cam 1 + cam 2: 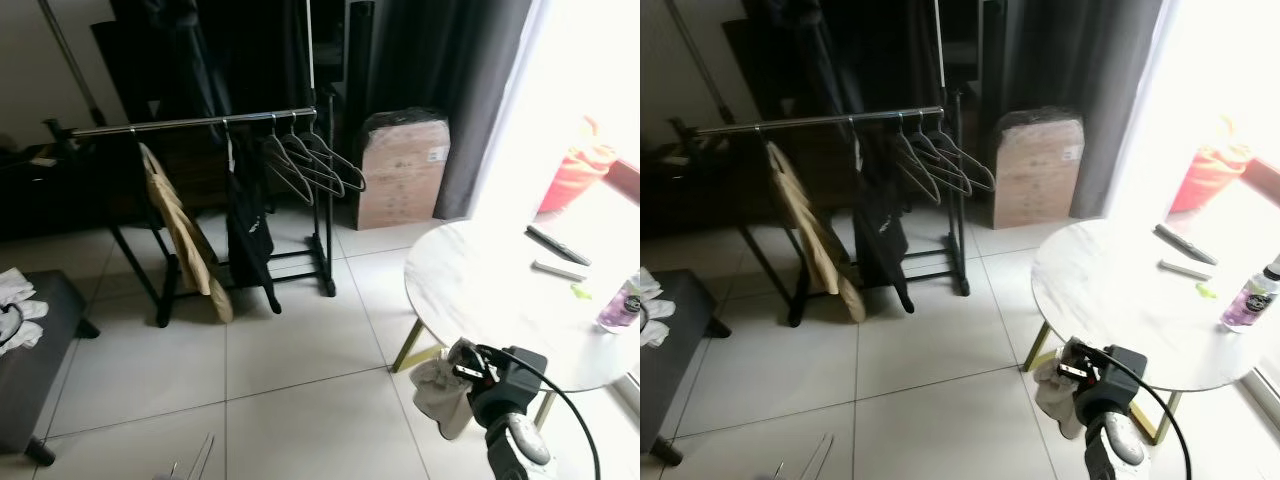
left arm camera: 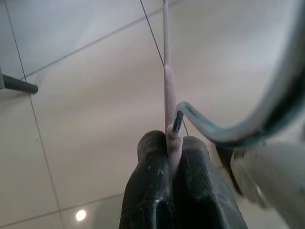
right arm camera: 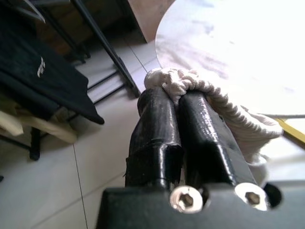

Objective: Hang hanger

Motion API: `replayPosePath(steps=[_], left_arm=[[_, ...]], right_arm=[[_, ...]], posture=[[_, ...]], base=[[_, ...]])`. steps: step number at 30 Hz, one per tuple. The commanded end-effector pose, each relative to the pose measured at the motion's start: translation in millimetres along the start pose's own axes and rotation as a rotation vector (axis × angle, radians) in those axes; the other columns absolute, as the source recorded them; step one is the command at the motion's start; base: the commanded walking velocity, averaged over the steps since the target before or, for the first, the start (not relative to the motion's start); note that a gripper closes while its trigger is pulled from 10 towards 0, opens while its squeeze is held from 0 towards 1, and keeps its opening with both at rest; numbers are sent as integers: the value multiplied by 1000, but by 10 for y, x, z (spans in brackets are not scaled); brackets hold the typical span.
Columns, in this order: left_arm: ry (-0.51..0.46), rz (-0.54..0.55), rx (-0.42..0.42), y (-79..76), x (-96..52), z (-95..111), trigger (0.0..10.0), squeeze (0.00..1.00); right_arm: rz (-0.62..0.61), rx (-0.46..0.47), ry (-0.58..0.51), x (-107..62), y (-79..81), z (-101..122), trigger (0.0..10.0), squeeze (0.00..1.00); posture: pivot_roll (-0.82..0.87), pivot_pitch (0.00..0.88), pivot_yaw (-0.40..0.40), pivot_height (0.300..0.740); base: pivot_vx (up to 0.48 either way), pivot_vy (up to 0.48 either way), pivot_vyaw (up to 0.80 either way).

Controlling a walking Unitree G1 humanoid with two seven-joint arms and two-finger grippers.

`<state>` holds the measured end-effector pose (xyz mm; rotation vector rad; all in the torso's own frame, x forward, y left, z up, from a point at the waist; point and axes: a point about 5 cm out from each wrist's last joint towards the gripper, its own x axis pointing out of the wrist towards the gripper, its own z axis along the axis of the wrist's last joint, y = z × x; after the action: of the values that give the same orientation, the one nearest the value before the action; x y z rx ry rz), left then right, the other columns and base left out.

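A black clothes rack stands across the room, and its chrome rail (image 1: 190,124) carries a tan garment (image 1: 185,235), a black garment (image 1: 248,225) and three empty dark hangers (image 1: 315,160) at its right end. My left gripper (image 2: 167,140) is shut on a thin pale hanger (image 2: 166,81) beside its metal hook (image 2: 267,105), low over the floor tiles. Part of that hanger (image 1: 197,458) pokes into the bottom edge of the left eye view. My right gripper (image 3: 167,93) is shut on a white knitted cloth (image 3: 224,109), and is held low beside the round table (image 1: 490,290).
The marble table on gold legs holds a bottle (image 1: 620,305) and two remotes (image 1: 557,245). A wrapped cardboard box (image 1: 402,170) stands right of the rack by a dark curtain. A dark bench (image 1: 30,350) with white cloth is at the left. Open tile floor lies before the rack.
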<state>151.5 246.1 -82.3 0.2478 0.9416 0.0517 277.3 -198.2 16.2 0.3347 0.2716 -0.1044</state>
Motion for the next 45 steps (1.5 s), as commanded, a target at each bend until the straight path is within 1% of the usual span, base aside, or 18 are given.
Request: replayPosePath(steps=[1,6,17,20,24,27,28,31,32,33,35,37,42,45], left_arm=[[20,-5,-7,-20,-12,-59,10000,0],[61,-5,-2,16,-41,-166,10000,0],[113,3,-12,46,-73,-279,10000,0],[146,10,-17,64,-101,-364,10000,0],[179,2,-13,43,-139,-470,10000,0],[192,3,-10,50,-154,-508,10000,0],[192,3,-10,53,-154,-506,10000,0],[157,2,-8,40,-116,-407,10000,0],[157,2,-8,40,-116,-407,10000,0],[154,2,-7,40,-112,-398,10000,0],[153,4,-7,41,-112,-396,10000,0],[153,4,-6,40,-111,-394,10000,0],[152,3,-5,38,-110,-392,10000,0],[151,1,-4,36,-110,-390,10000,0]], right_arm=[[-22,-15,-19,6,-57,47,10000,0],[-26,-20,-20,9,-58,49,10000,0],[-20,-38,-29,25,-20,60,10000,0],[20,-66,-48,39,47,96,10000,0],[80,-153,-65,62,147,150,10000,0],[133,-180,-79,74,222,195,10000,0],[146,-185,-82,75,240,207,10000,0],[203,-187,-106,76,317,260,10000,0],[203,-187,-106,76,317,260,10000,0],[229,-221,-106,80,358,276,10000,0],[252,-241,-109,81,392,285,10000,0],[254,-247,-129,78,409,307,10000,0],[277,-242,-116,70,443,289,10000,0],[309,-237,-108,54,474,274,10000,0]], posture=[[-31,0,34,740],[-29,0,33,740],[-31,0,36,740],[-32,0,36,740],[-32,0,38,740],[-31,0,37,740],[-31,0,37,740],[-32,0,38,740],[-32,0,38,740],[-32,0,39,740],[-31,0,39,740],[-29,0,40,740],[-29,0,40,740],[-29,0,39,740]], base=[[0,0,-756],[0,0,-756],[0,0,-756],[0,0,-754],[81,0,0],[375,0,0],[379,0,0],[381,0,0],[379,0,0],[379,0,0],[382,0,0],[381,0,397],[379,0,796],[380,0,0]])
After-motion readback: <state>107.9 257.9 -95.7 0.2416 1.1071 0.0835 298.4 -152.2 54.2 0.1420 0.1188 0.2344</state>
